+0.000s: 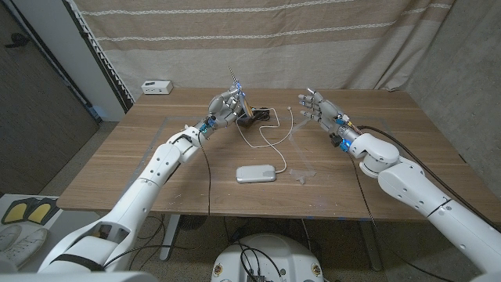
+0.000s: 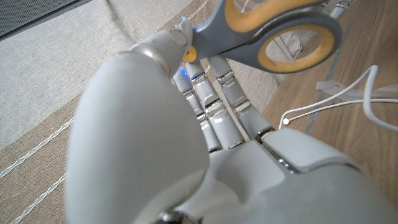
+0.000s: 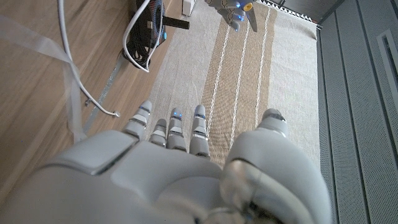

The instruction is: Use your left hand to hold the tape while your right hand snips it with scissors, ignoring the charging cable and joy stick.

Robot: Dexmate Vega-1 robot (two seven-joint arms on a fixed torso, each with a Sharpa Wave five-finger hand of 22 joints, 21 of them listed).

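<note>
Both hands are raised over the table [image 1: 156, 149]: my left hand [image 1: 227, 106] grips the scissors [image 1: 238, 88], blades up, my right hand [image 1: 317, 107] is spread and holds nothing, and clear tape [image 1: 299, 174] lies on the wood between them, near the white cable [image 1: 270, 129].

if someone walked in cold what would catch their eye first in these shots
Most striking is the left hand raised over the far side of the wooden table, holding grey-and-yellow-handled scissors with the blades pointing up. Opposite it, the right hand hovers open and holds nothing. Between them a thin white cable loops across the table, with a flat white rounded box nearer the front edge.
</note>
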